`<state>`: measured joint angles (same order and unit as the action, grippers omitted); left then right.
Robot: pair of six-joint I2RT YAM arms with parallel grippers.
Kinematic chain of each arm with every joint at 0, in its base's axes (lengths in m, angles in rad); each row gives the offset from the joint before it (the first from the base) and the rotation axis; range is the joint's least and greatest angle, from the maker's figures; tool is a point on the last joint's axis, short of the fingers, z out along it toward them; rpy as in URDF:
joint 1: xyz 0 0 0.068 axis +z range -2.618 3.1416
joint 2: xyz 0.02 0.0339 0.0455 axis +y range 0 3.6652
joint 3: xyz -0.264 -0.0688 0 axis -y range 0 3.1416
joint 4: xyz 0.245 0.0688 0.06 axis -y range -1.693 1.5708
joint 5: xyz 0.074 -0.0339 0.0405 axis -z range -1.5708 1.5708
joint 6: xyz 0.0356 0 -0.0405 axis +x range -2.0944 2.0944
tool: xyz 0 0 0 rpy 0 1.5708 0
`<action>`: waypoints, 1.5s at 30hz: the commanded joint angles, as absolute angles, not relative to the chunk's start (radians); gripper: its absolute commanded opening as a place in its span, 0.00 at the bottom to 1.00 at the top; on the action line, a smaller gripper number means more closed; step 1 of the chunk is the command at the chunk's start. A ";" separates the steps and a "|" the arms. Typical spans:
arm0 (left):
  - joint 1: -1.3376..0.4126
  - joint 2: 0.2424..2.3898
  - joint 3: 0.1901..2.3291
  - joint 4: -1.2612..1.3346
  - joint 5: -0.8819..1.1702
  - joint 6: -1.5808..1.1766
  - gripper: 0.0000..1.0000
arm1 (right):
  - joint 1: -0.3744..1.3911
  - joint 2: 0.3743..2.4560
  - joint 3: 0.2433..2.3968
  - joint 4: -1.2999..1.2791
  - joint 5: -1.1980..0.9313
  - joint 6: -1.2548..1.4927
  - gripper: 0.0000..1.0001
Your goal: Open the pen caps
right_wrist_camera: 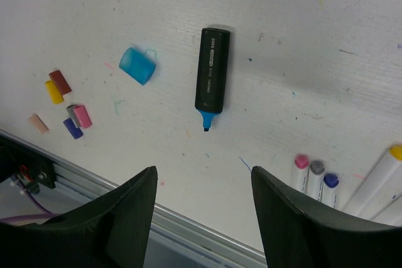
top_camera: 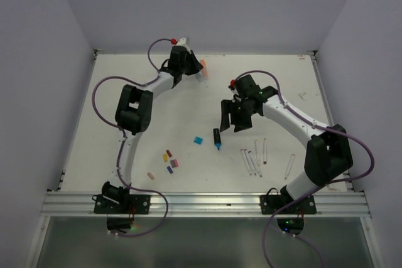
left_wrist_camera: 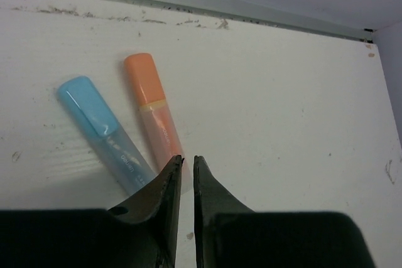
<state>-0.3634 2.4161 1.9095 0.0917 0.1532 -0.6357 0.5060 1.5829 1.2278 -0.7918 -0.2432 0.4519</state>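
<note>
Left gripper (left_wrist_camera: 187, 158): at the far side of the table (left_wrist_camera: 282, 123), fingers drawn almost together, only a thin slit between. Right at the fingertips, the near end of a salmon marker body (left_wrist_camera: 164, 133), partly hidden by one finger. Cannot tell whether pinched or merely overhung.

Outward along that marker: orange cap (left_wrist_camera: 143, 76) on, at the end away from the fingers. Long axis slanting from the fingertips out toward the far rail (left_wrist_camera: 188, 10), cap end nearest the rail.

Just beside it, nearly parallel, a pale blue marker body (left_wrist_camera: 125, 158) with its blue cap (left_wrist_camera: 85, 101) also on and also pointing toward the rail.

Right gripper (right_wrist_camera: 202, 174): held above the table nearer the middle, fingers spread wide, nothing between them.

Straight beyond the gap, a black marker (right_wrist_camera: 212, 69), uncapped, long axis running far to near, bare blue tip pointing near. To its left, apart from it, a loose blue marker cap (right_wrist_camera: 137, 65), lying tilted.

Further left and nearer, a loose cluster of small caps: dark red (right_wrist_camera: 60, 81) touching yellow (right_wrist_camera: 54, 91), pink (right_wrist_camera: 82, 116) beside purple (right_wrist_camera: 73, 128), peach (right_wrist_camera: 38, 123) alone at the left.

Near right: white pens (right_wrist_camera: 312, 183) side by side, coloured ends pointing far.
</note>
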 commanded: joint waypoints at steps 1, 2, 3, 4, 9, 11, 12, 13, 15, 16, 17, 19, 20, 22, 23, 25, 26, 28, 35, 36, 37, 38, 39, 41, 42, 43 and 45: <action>-0.353 2.459 1.966 0.085 0.183 -0.669 0.16 | 0.499 1.546 1.227 -0.765 -0.227 0.462 0.65; -0.351 2.473 1.971 0.077 0.187 -0.672 0.16 | 0.500 1.548 1.227 -0.765 -0.226 0.460 0.65; -0.350 2.476 1.971 0.077 0.195 -0.678 0.17 | 0.499 1.546 1.229 -0.761 -0.229 0.462 0.65; -0.348 2.479 1.968 0.080 0.205 -0.683 0.17 | 0.497 1.545 1.227 -0.761 -0.229 0.462 0.65; -0.347 2.496 1.979 0.046 0.206 -0.704 0.17 | 0.494 1.545 1.218 -0.752 -0.232 0.465 0.65; -0.342 2.502 1.999 0.002 0.198 -0.719 0.17 | 0.494 1.545 1.218 -0.747 -0.233 0.466 0.65; -0.341 2.502 2.000 -0.043 0.195 -0.730 0.17 | 0.492 1.543 1.219 -0.749 -0.233 0.468 0.65; -0.334 2.499 1.993 -0.066 0.198 -0.754 0.17 | 0.494 1.545 1.223 -0.749 -0.235 0.468 0.65; -0.330 2.490 1.976 -0.084 0.207 -0.781 0.17 | 0.491 1.543 1.226 -0.746 -0.236 0.468 0.65; -0.324 2.485 1.944 -0.084 0.224 -0.814 0.17 | 0.492 1.545 1.226 -0.744 -0.236 0.468 0.65; -0.319 2.473 1.925 -0.075 0.238 -0.830 0.17 | 0.492 1.545 1.229 -0.744 -0.238 0.468 0.65; -0.311 2.458 1.849 -0.023 0.273 -0.860 0.17 | 0.491 1.546 1.227 -0.741 -0.242 0.468 0.65; -0.310 2.444 1.827 -0.018 0.290 -0.864 0.17 | 0.492 1.546 1.227 -0.736 -0.247 0.466 0.65; -0.304 2.431 1.786 0.047 0.327 -0.868 0.17 | 0.492 1.546 1.226 -0.736 -0.248 0.468 0.65; -0.301 2.428 1.775 0.057 0.339 -0.864 0.17 | 0.492 1.546 1.224 -0.736 -0.250 0.469 0.65; -0.298 2.405 1.737 0.096 0.362 -0.856 0.17 | 0.491 1.545 1.224 -0.736 -0.252 0.466 0.65; -0.298 2.399 1.730 0.098 0.365 -0.850 0.16 | 0.492 1.545 1.223 -0.736 -0.253 0.465 0.65; -0.298 2.372 1.714 0.104 0.383 -0.822 0.15 | 0.492 1.546 1.220 -0.736 -0.256 0.465 0.65; -0.298 2.232 1.652 0.103 0.445 -0.701 0.18 | 0.489 1.536 1.215 -0.735 -0.252 0.457 0.65; -0.299 2.217 1.651 0.057 0.428 -0.689 0.18 | 0.489 1.536 1.215 -0.735 -0.255 0.457 0.65; -0.301 2.183 1.648 0.037 0.379 -0.661 0.19 | 0.488 1.539 1.213 -0.735 -0.253 0.457 0.65; -0.304 2.168 1.644 0.017 0.353 -0.647 0.20 | 0.488 1.539 1.213 -0.735 -0.256 0.456 0.65; -0.305 2.152 1.638 -0.050 0.322 -0.632 0.22 | 0.488 1.540 1.213 -0.733 -0.258 0.456 0.65; -0.305 2.103 1.623 -0.096 0.197 -0.626 0.34 | 0.488 1.543 1.213 -0.729 -0.261 0.459 0.65; -0.307 2.089 1.609 -0.118 0.160 -0.612 0.36 | 0.488 1.545 1.213 -0.727 -0.262 0.460 0.65; -0.307 2.076 1.605 -0.118 0.115 -0.601 0.41 | 0.486 1.545 1.212 -0.724 -0.262 0.460 0.65; -0.313 2.088 1.647 -0.168 0.075 -0.574 0.47 | 0.486 1.549 1.213 -0.721 -0.265 0.465 0.65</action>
